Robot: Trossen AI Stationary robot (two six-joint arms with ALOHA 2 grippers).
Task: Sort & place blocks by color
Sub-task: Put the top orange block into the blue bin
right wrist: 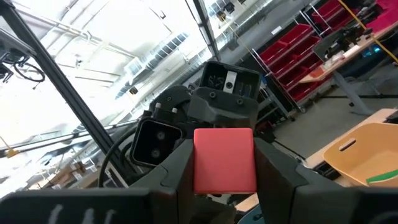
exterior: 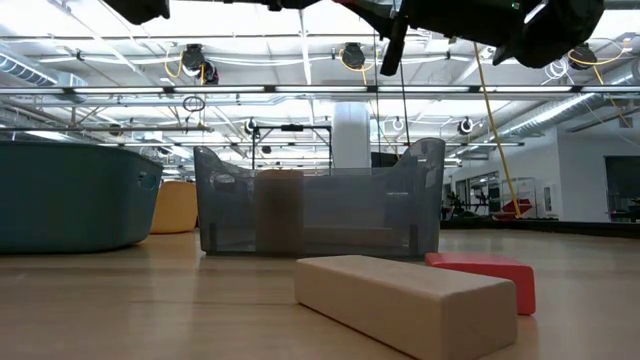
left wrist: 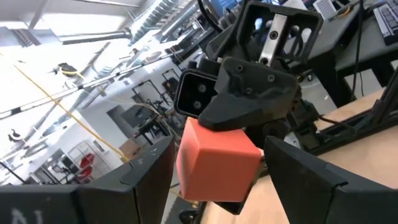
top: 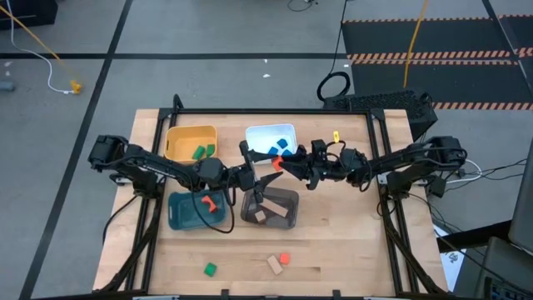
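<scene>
A red-orange cube block (top: 277, 164) hangs in the air over the gap between the white bin (top: 260, 133) and the grey bin (top: 288, 198). My right gripper (top: 286, 164) (right wrist: 222, 155) is shut on it, reaching in from the right. My left gripper (top: 268, 172) (left wrist: 217, 158) faces it from the left. It is open, with one finger on each side of the cube (left wrist: 217, 162) and a thin gap showing. A green block (top: 210, 268), a tan bar (top: 274, 265) (exterior: 400, 295) and a red-orange block (top: 285, 258) (exterior: 482, 277) lie on the table near its near edge. My right gripper pinches the cube between its two fingers on two opposite faces (right wrist: 200, 163). The fingers come level from the table's right side. The cube is lifted clear of the table and bins. In the left wrist view one right finger (left wrist: 249, 93) lies over its upper face.
The yellow bin (top: 176, 137) holds green blocks, the white bin blue ones. The teal bin (top: 176, 215) holds a red-orange piece and the grey bin (exterior: 320, 205) tan ones. Both arms meet over the table's middle. Bare wood lies toward the near edge and the right.
</scene>
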